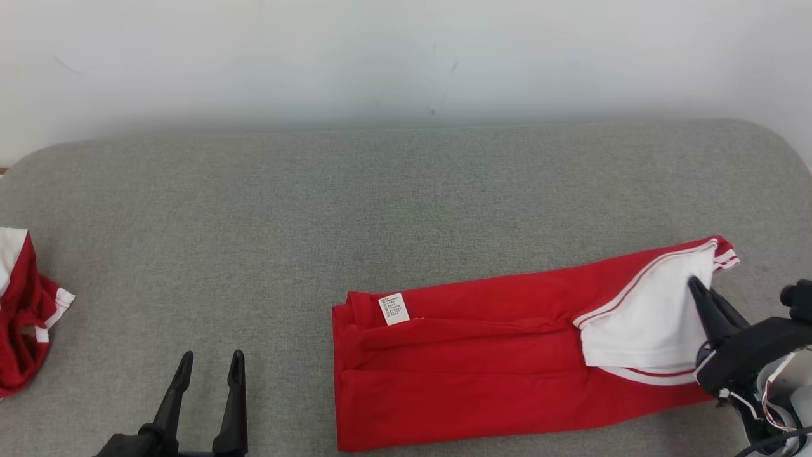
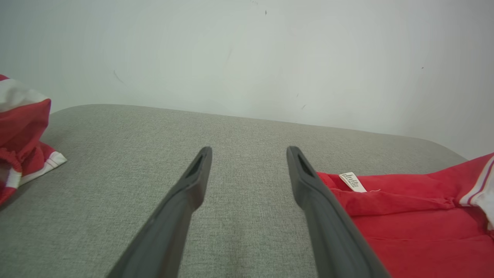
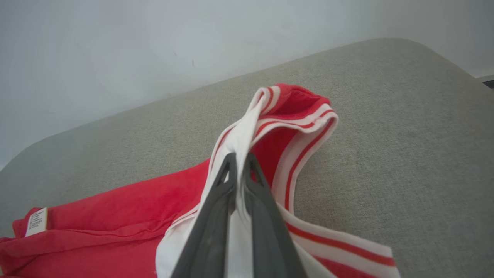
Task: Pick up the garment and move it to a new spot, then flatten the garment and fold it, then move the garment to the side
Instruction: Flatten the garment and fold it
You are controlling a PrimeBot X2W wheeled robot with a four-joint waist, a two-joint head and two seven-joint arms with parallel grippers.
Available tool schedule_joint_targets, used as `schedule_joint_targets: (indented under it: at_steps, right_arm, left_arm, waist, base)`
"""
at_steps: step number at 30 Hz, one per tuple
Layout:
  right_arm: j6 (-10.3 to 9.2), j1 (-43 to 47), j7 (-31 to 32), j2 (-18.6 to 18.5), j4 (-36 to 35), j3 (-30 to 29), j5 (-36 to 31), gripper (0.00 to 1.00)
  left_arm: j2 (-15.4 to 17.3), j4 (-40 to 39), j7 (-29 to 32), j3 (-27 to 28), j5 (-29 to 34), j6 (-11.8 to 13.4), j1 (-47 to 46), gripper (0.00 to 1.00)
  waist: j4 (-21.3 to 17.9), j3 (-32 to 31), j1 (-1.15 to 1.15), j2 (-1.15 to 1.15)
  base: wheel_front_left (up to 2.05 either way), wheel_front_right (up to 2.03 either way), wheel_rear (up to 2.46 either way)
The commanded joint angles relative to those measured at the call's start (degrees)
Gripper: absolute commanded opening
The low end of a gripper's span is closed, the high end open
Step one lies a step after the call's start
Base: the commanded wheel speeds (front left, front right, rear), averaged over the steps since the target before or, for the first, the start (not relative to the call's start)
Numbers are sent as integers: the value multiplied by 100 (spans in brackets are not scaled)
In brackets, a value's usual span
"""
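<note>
Garment [image 1: 482, 368], red with a white striped panel, folded into a long strip on the right of the grey cushioned surface [image 1: 317, 203], right gripper [image 3: 240, 159] pinching its white end, left gripper [image 1: 209, 365] spread wide beside it, second crumpled garment [image 1: 25, 304] far left, pale wall [image 1: 380, 57] behind.

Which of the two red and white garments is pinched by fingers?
The long folded garment on the right: the right fingers are shut on its white end. The crumpled garment at the left edge lies untouched.
</note>
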Motion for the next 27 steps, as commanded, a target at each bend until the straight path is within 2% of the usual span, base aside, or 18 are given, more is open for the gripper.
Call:
schedule_joint_targets:
  at_steps: [1, 15, 21, 27]
  right_arm:
    - [-7, 67, 45, -14, -184, 59, 148, 0]
    - [-4, 521, 836, -29, -2605, 807, 1433, 0]
    - [-4, 425, 1041, 103, -3012, 1182, 1522, 0]
    - [-4, 290, 1181, 226, -3103, 1515, 1499, 0]
  left_arm:
    - [2, 22, -7, 4, -35, 7, 79, 100]
    - [2, 46, -7, -46, -41, 0, 65, 100]
    - [2, 81, -6, -76, -82, 6, -9, 100]
    - [3, 108, -7, -149, -122, 30, -32, 100]
  waist:
    - [-21, -22, 0, 0]
    - [114, -5, 0, 0]
    - [248, 8, 0, 0]
    - [379, -6, 0, 0]
  base:
    - [0, 0, 0]
    - [0, 0, 0]
    - [0, 0, 0]
    - [0, 0, 0]
